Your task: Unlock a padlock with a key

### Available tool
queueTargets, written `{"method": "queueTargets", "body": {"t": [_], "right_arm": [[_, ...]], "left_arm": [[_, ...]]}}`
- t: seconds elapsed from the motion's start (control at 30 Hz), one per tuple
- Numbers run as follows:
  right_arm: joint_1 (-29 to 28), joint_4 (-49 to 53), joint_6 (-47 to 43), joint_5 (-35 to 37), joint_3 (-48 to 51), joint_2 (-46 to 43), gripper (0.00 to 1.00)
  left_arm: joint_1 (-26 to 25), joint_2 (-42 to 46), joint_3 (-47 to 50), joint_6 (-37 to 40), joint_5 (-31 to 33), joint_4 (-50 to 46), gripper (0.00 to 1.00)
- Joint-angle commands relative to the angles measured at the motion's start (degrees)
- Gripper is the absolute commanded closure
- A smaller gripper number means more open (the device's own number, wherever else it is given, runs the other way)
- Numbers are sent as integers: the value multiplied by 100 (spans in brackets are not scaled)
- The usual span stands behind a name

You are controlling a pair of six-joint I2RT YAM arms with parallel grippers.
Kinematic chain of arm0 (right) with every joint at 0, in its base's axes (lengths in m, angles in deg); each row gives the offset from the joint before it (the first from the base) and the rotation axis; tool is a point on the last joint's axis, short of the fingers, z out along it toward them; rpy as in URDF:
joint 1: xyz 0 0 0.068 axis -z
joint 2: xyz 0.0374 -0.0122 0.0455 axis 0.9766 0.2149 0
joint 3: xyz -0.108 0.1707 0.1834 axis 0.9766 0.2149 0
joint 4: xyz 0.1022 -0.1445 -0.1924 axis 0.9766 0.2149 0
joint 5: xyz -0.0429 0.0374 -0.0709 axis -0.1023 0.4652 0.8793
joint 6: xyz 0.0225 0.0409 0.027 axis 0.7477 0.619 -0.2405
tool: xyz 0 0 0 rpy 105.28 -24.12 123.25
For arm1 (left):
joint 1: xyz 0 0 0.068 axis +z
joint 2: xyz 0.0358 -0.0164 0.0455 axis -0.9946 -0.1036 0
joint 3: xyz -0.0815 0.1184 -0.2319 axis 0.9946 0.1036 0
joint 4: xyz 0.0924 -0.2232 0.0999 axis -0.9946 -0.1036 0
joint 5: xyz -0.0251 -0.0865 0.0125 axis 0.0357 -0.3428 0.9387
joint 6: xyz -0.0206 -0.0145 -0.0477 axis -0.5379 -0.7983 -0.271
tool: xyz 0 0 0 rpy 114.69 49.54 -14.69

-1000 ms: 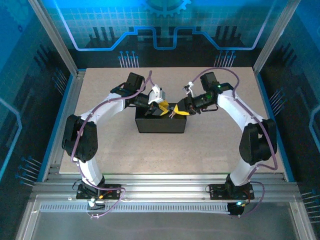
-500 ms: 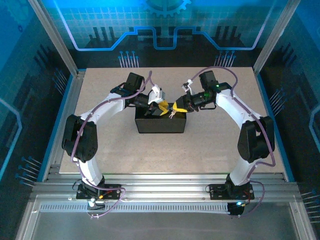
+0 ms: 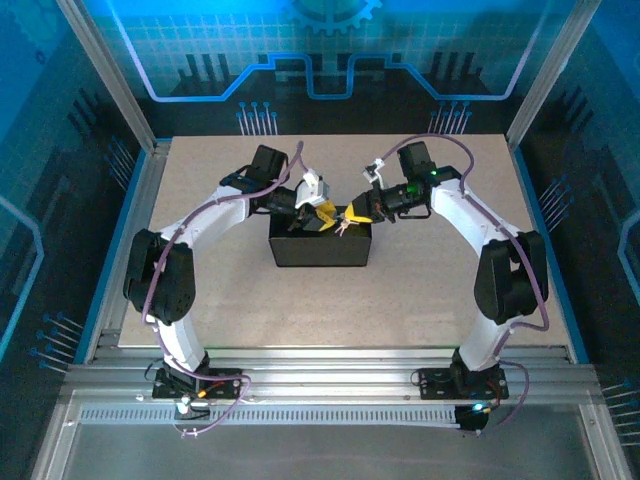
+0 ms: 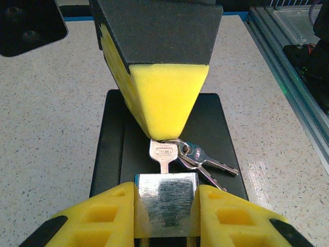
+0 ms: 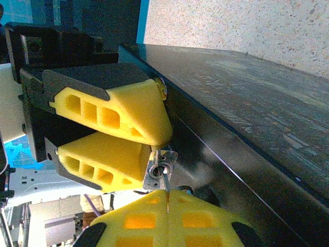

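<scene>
My left gripper is shut on the padlock, a small block with a shiny metal face, squeezed between its yellow pads. The shackle is hidden. The key stands with its blade in the padlock's keyhole. My right gripper is shut on the key's head from the far side. A ring with two spare keys hangs off it. In the right wrist view my right gripper pinches the key, which enters the padlock held by my left gripper. From above, both grippers meet over the box.
A black box sits on the speckled table directly under both grippers; its dark lid lies below the padlock. Aluminium rails run along the near edge. The enclosure's posts and walls stand around the table.
My right gripper has shifted slightly left toward the padlock and closed its jaws on the key. The left gripper and padlock have stayed in place.
</scene>
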Motion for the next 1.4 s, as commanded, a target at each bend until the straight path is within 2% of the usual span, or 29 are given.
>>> {"method": "queueTargets", "body": {"t": [0.0,0.1,0.3,0.4,0.6,0.67,0.73,0.8,0.87,1.0,1.37], "right_arm": [[-185,-152,-132,-397,-66,-6,100],[-328,-431,259,-815,-46,89,100],[-481,-780,925,-965,68,24,99],[-587,-731,1072,-954,56,41,99],[-692,-1443,1784,-1110,188,28,99],[-780,-1218,1686,-1090,48,45,99],[-817,-487,1136,-921,-213,71,98],[-724,112,628,-734,-360,91,96],[-540,200,457,-745,-251,45,94],[-249,787,-168,-473,-290,98,81],[-22,322,85,-389,-199,46,80]], "left_arm": [[-51,20,-257,223,-543,125,100],[-52,48,-164,108,-459,422,100],[-76,45,-40,65,-143,733,100],[-87,48,-2,28,-192,810,100],[-161,72,-11,56,-383,771,100],[-165,46,-20,60,-380,757,100],[-122,35,-33,45,-452,748,100],[-70,17,-46,44,-512,699,100],[-36,37,-42,97,-512,587,100],[43,115,-90,324,-554,181,100],[80,157,-81,392,-521,55,100]]}}
